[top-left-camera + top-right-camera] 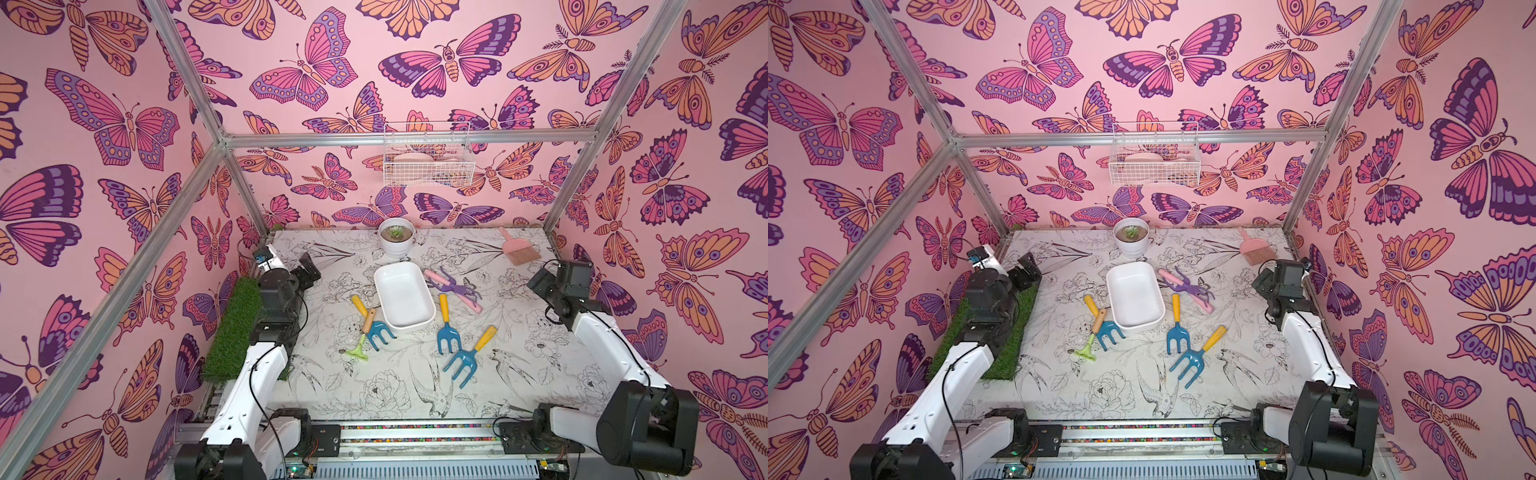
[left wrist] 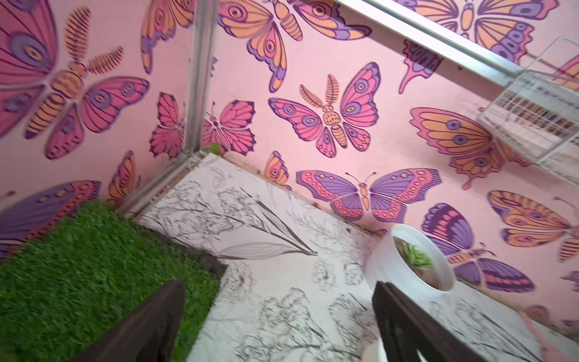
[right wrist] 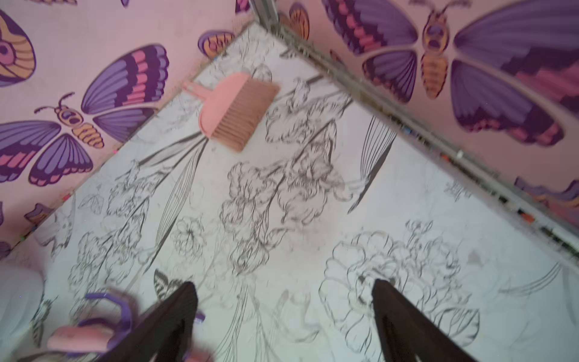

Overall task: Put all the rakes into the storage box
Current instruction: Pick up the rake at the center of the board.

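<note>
The storage box [image 1: 405, 296] [image 1: 1135, 297], a shallow white tub, lies mid-table with nothing in it. Just left of it lies a small rake [image 1: 362, 338] [image 1: 1092, 338] with a green head and wooden handle, crossing a blue fork [image 1: 376, 330]. My left gripper [image 1: 309, 270] [image 2: 282, 313] hovers open at the far left, over the edge of the grass mat, well away from the rake. At the right side my right gripper [image 1: 540, 282] [image 3: 283, 297] stands open above bare table, with nothing between its fingers. A purple claw tool with a pink handle [image 1: 455, 289] [image 3: 103, 316] lies beside it.
Two more blue forks with yellow handles [image 1: 448, 332] [image 1: 467, 357] lie right of the box. A white pot with a succulent [image 1: 396, 241] stands behind it. A pink brush [image 1: 517, 249] lies back right, a grass mat [image 1: 235, 328] runs along the left, and a wire basket [image 1: 428, 160] hangs on the wall.
</note>
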